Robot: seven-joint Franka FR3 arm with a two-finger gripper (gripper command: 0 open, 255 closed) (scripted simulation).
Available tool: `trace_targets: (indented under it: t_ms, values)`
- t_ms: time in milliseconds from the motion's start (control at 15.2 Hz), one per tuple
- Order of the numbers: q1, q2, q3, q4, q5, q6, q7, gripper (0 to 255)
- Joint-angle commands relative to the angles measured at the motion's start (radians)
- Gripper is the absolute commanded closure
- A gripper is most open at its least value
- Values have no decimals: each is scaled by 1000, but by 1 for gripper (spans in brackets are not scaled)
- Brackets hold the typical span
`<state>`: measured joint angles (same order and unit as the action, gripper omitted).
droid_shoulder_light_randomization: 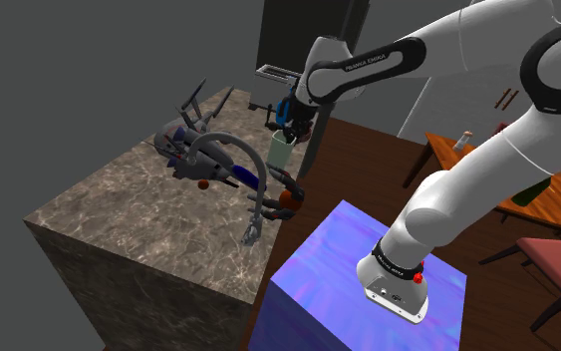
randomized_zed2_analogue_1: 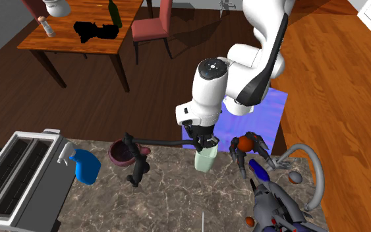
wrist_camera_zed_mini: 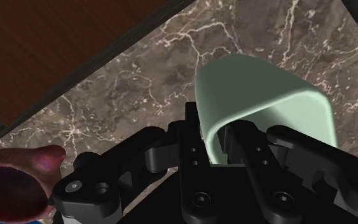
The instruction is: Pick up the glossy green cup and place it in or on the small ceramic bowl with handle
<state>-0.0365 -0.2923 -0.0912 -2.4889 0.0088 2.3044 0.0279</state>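
A pale green cup (droid_shoulder_light_randomization: 280, 152) (randomized_zed2_analogue_1: 205, 158) stands upright on the marble counter (droid_shoulder_light_randomization: 139, 219), close to its edge on the stand's side. My black gripper (droid_shoulder_light_randomization: 293, 128) (randomized_zed2_analogue_1: 207, 144) comes down onto the cup from above. In the wrist view the gripper (wrist_camera_zed_mini: 225, 143) is shut on the cup (wrist_camera_zed_mini: 260, 95), clasping its wall at the rim. A small dark maroon bowl (randomized_zed2_analogue_1: 119, 153) (wrist_camera_zed_mini: 12, 184) sits on the counter to the second exterior view's left of the cup, a short way off.
Between bowl and cup stands a black figure (randomized_zed2_analogue_1: 136, 165). A blue spray bottle (randomized_zed2_analogue_1: 82, 165) and a toaster (randomized_zed2_analogue_1: 19, 174) lie farther left. A grey and blue toy (randomized_zed2_analogue_1: 276, 198) (droid_shoulder_light_randomization: 208, 160) and an orange ball in a claw (randomized_zed2_analogue_1: 246, 144) crowd the other side.
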Motion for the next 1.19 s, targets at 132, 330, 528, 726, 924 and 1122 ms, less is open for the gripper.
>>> trace_targets:
  t_ms: [132,330,528,726,924,1122]
  values:
    - [-1,-26,1,34,-3,-60,2,255]
    - [-2,-44,2,60,-5,-104,4,255]
    - [-2,-59,3,89,-6,-147,7,255]
    - [-2,-71,5,119,-7,-190,8,255]
    - [-2,-82,6,150,-8,-232,10,255]
    - [-2,-90,7,184,-8,-274,12,255]
